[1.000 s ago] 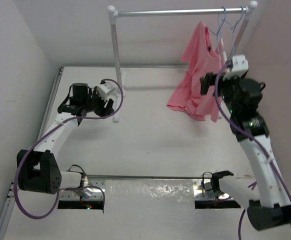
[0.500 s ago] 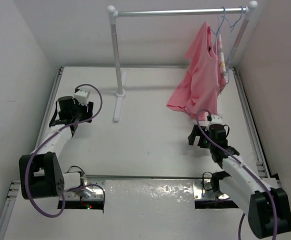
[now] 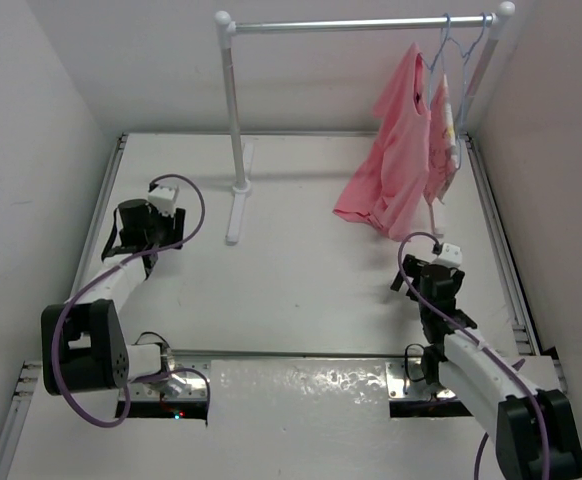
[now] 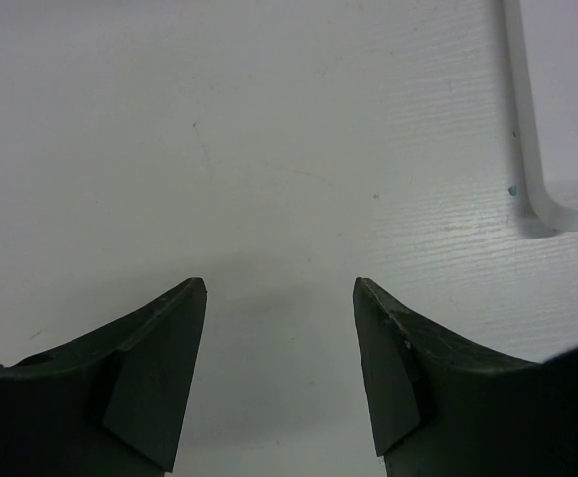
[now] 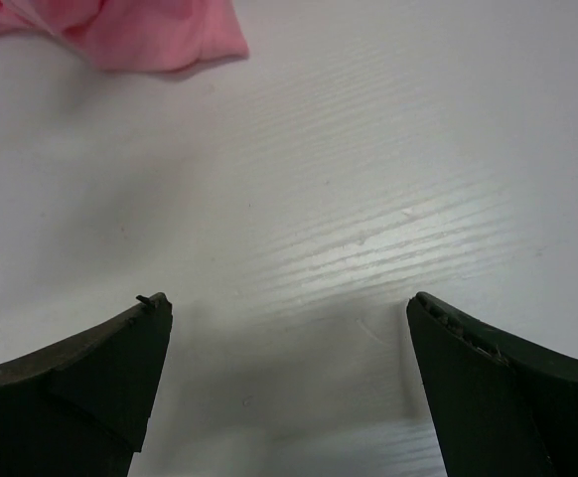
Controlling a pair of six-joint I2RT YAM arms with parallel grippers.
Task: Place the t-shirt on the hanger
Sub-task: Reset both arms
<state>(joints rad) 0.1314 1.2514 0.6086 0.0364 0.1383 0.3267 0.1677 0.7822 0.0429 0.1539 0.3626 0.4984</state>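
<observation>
The salmon-pink t-shirt (image 3: 403, 150) hangs from the rail at the far right, on a pale-blue wire hanger (image 3: 445, 40) whose hook is over the rail. Its lower hem rests bunched on the table. That hem also shows at the top left of the right wrist view (image 5: 140, 30). My right gripper (image 3: 416, 280) is low over the table in front of the shirt, open and empty (image 5: 287, 308). My left gripper (image 3: 151, 238) is at the left side of the table, open and empty over bare table (image 4: 279, 288).
A white garment with faint print (image 3: 443, 135) hangs on a second hanger right of the pink shirt. The white clothes rack (image 3: 361, 24) stands at the back; its left post foot (image 3: 235, 215) reaches toward my left gripper and shows in the left wrist view (image 4: 557, 119). Walls close both sides.
My right arm has come down from the hanging shirt to the near right of the table. My left arm has drawn back leftward from the rack foot. The shirt stays hanging.
</observation>
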